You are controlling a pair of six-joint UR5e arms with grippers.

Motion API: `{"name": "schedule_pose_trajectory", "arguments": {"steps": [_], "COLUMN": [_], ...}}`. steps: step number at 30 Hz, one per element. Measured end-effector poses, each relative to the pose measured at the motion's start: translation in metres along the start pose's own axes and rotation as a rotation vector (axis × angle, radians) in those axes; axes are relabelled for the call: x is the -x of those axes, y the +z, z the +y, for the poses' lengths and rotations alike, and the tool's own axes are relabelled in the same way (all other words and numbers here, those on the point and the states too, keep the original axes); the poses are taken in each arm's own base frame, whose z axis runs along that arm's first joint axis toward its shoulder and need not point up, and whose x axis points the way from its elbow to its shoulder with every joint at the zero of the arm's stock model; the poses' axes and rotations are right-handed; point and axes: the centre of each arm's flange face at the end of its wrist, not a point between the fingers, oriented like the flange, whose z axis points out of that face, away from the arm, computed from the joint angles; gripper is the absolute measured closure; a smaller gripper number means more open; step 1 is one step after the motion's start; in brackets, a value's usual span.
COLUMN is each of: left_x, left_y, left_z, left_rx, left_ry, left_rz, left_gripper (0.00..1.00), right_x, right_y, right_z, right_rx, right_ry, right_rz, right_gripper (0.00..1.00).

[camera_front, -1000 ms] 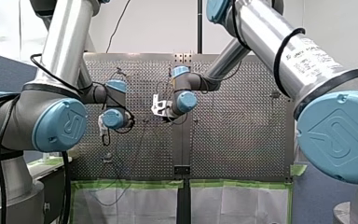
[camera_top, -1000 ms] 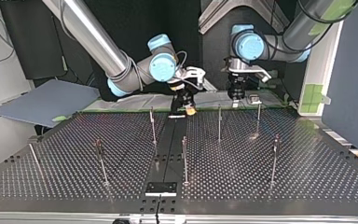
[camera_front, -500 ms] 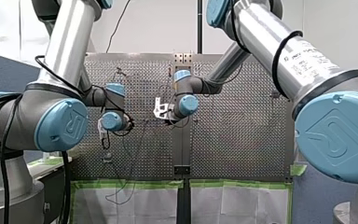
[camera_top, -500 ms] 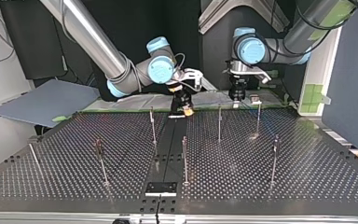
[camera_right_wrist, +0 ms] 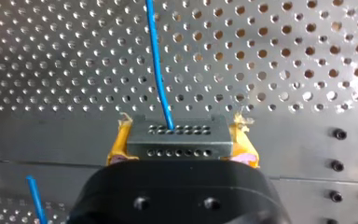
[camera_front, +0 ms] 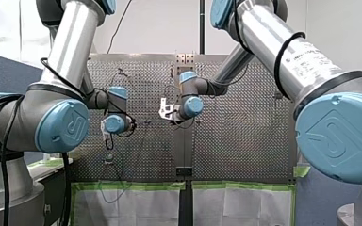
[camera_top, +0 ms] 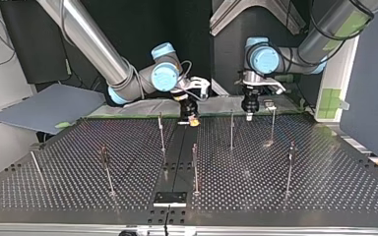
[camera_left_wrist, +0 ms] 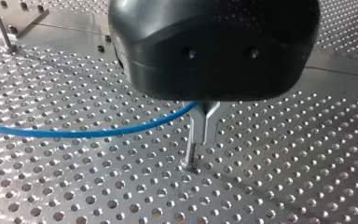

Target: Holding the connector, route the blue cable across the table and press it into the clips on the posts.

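Perforated metal table (camera_top: 325,187), thin posts (camera_top: 195,167), dark backdrop (camera_top: 197,29)

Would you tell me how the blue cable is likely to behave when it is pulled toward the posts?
Probably floppy: the blue cable bends in a loose curve up to my left gripper. Likely light, being thin beside the connector that my right gripper holds. It may slide easily over the smooth perforated table.

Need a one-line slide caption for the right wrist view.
My right gripper clamps the grey connector between yellow pads, blue cable running ahead over the perforated table.
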Motion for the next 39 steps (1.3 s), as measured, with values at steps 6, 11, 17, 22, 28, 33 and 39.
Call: {"name": "schedule_pose_trajectory", "arguments": {"steps": [6, 11, 17, 22, 28, 33, 39], "left_x": [0.001, -0.006, -0.012, -0.002, 0.017, 0.024, 0.023], "left_y": [0.008, 0.019, 0.038, 0.054, 0.074, 0.081, 0.080], "left_z": [0.001, 0.002, 0.007, 0.010, 0.013, 0.016, 0.017], "left_rx": [-0.014, -0.015, -0.006, 0.003, 0.009, 0.016, 0.021], "left_ry": [0.002, 0.023, 0.027, 0.027, 0.026, 0.027, 0.031], "left_rz": [0.012, 0.031, 0.036, 0.028, -0.003, -0.009, 0.009], "left_gripper": [1.00, 1.00, 1.00, 1.00, 1.00, 1.00, 0.52], "right_x": [-0.002, -0.003, -0.004, 0.002, -0.001, -0.012, -0.019], "right_y": [0.003, 0.006, 0.009, 0.014, 0.022, 0.027, 0.030], "right_z": [0.005, 0.007, 0.015, 0.028, 0.044, 0.050, 0.052], "right_rx": [0.001, -0.017, -0.012, 0.003, 0.011, 0.010, 0.005], "right_ry": [0.007, 0.019, 0.027, 0.033, 0.042, 0.046, 0.047], "right_rz": [0.019, 0.032, 0.041, 0.037, 0.051, 0.072, 0.084], "right_gripper": [1.00, 1.00, 1.00, 1.00, 1.00, 1.00, 1.00]}}
